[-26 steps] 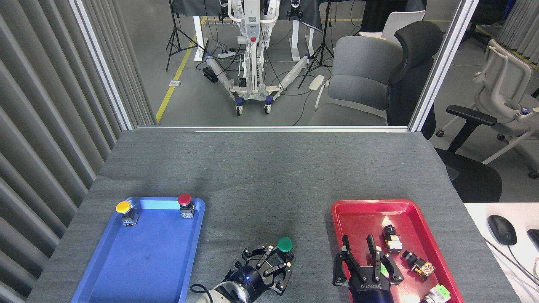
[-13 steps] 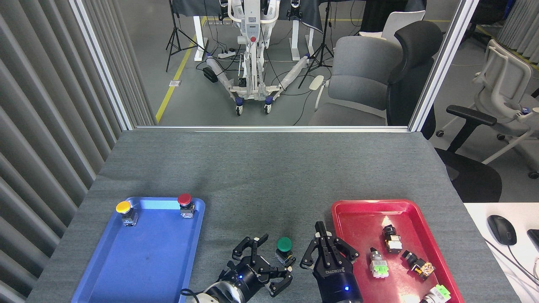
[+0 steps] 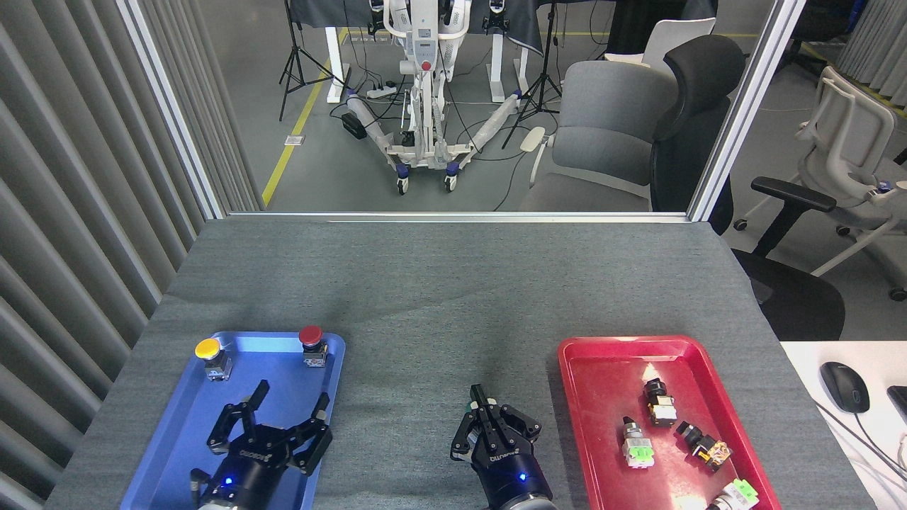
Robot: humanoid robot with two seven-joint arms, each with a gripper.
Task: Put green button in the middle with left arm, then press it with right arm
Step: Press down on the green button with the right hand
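Grey felt counter (image 3: pixel 439 297): right tool (image 3: pixel 496 429), fingers bunched, covers the green button; pressing step. Left tool (image 3: pixel 273 432) splayed, empty, over blue plastic tray (image 3: pixel 177 439). Next: straight downward push.

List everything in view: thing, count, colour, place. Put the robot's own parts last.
Table: 1, dark grey, fills the foreground.
Blue tray: 1, blue, near left.
Yellow button: 1, yellow cap, blue tray's far left corner.
Red button: 1, red cap, blue tray's far right corner.
Red tray: 1, red, near right.
Switch parts: at least 4, black, silver and light green, in the red tray.
Green button: 1, almost wholly hidden under the right gripper, between the trays.
Chairs: several, grey, black and white, beyond the table.
Mouse: 1, black, white desk far right.
Left gripper: 1, black, fingers spread, over the blue tray.
Right gripper: 1, black, fingers bunched, over the green button.
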